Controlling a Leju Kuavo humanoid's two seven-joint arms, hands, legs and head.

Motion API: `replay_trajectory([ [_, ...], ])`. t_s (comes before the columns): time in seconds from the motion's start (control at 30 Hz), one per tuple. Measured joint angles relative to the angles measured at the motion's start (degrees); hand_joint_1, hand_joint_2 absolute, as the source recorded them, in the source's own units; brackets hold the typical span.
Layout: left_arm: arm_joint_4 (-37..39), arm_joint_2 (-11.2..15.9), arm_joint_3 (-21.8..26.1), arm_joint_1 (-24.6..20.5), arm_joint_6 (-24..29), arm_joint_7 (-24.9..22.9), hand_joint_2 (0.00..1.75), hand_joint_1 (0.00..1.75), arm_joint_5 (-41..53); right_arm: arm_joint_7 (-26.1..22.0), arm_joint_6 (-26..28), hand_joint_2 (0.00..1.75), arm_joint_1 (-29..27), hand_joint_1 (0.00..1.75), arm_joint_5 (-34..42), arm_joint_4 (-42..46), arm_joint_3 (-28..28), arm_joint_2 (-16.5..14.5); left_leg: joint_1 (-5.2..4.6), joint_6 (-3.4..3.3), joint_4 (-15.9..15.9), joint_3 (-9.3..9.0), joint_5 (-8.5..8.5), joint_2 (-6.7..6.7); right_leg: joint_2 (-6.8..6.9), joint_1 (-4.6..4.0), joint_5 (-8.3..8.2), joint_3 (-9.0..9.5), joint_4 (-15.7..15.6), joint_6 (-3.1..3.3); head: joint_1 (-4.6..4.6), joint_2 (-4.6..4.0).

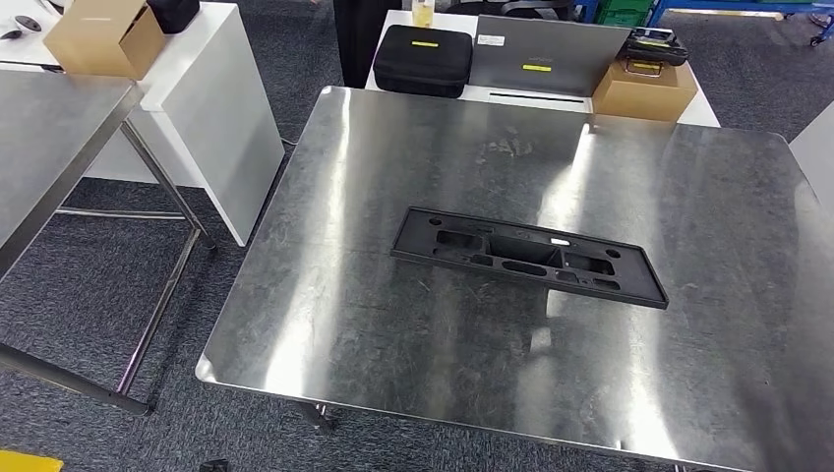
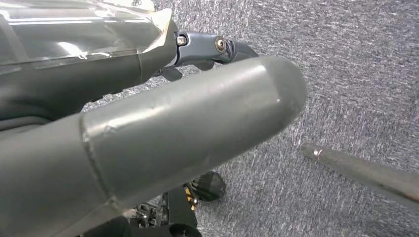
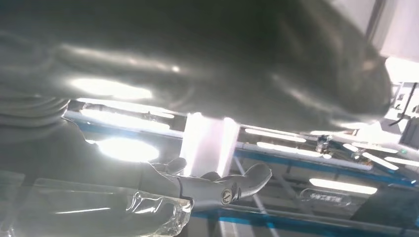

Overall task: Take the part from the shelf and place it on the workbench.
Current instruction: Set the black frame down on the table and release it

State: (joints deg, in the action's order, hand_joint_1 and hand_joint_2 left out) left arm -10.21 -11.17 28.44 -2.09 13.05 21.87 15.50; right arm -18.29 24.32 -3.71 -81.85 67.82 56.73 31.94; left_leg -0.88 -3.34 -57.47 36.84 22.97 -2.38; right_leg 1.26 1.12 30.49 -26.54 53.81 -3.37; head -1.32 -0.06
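Note:
A long black plastic part [image 1: 531, 258] with several cut-outs lies flat near the middle of the steel workbench [image 1: 393, 147], slightly slanted. Nothing touches it. In the left wrist view my left hand [image 2: 188, 123] hangs over grey carpet; its thick grey thumb and a dark finger [image 2: 217, 49] are apart, with nothing between them. In the right wrist view my right hand [image 3: 197, 64] points up toward ceiling lights, and the gap between its blurred thumb and a finger [image 3: 232, 185] holds nothing.
A second steel table [image 1: 49, 128] stands at the left beside a white cabinet [image 1: 226, 108] carrying a cardboard box [image 1: 103, 37]. Behind the workbench are a black case [image 1: 425, 59], a grey laptop [image 1: 546, 54] and another box [image 1: 644, 90]. A metal tube [image 2: 365, 173] crosses the carpet.

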Motion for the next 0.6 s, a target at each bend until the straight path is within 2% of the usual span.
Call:
replay_trajectory([
  [0.1,0.0,-0.5,0.2,-0.1,0.3,0.2,0.00,0.00,0.0,-3.2,-1.6,0.00,-0.9,0.00,-0.4,5.8,7.9,-3.5,-0.03,0.01,0.0,-0.02,0.03,0.23,-0.23,0.02,0.00,-0.01,0.0,0.00,0.01,0.01],
  [0.23,0.0,-0.6,0.3,-0.4,0.2,0.2,0.00,0.00,0.1,-5.0,-2.0,0.00,-1.1,0.00,-1.2,10.1,13.4,-6.2,-0.04,-0.02,0.0,-0.16,0.13,0.64,-0.65,0.03,0.00,-0.02,0.0,0.00,0.01,0.00],
  [0.33,0.0,-0.6,0.5,-0.6,-0.9,0.4,0.00,0.00,0.4,-10.6,-4.0,0.00,-0.9,0.00,-0.9,14.2,17.2,-9.5,-0.03,-0.04,0.0,-0.25,0.18,0.79,-0.75,0.03,0.00,0.01,0.0,0.00,0.01,0.01],
  [0.4,0.0,-0.6,0.6,-0.7,-1.9,0.5,0.00,0.00,0.8,-16.2,-5.4,0.00,-0.6,0.00,0.5,18.1,20.6,-13.6,0.01,-0.03,0.0,-0.28,0.19,0.82,-0.76,0.00,0.00,0.03,0.0,0.00,0.00,0.01],
  [0.47,0.0,-0.6,0.7,-0.8,-2.8,0.3,0.00,0.00,1.4,-20.0,-4.6,0.00,-0.3,0.00,2.2,21.4,23.9,-19.0,0.09,0.00,0.0,-0.31,0.21,0.83,-0.77,-0.09,0.02,0.07,0.0,0.03,-0.01,0.01],
  [0.53,0.0,-0.6,0.7,-1.2,-3.3,-0.5,0.00,0.00,2.0,-21.1,-0.4,0.00,-0.3,0.00,3.4,22.8,25.9,-24.6,0.20,0.09,0.0,-0.35,0.27,0.87,-0.79,-0.20,0.05,0.12,0.0,0.07,0.01,0.01],
  [0.6,0.0,-0.5,0.7,-1.8,-3.6,-1.5,0.00,0.00,2.6,-21.4,6.9,0.00,-0.1,0.00,3.2,22.5,27.1,-30.1,0.27,0.17,0.0,-0.41,0.32,0.98,-0.90,-0.28,0.06,0.17,0.0,0.09,-0.01,0.01],
])
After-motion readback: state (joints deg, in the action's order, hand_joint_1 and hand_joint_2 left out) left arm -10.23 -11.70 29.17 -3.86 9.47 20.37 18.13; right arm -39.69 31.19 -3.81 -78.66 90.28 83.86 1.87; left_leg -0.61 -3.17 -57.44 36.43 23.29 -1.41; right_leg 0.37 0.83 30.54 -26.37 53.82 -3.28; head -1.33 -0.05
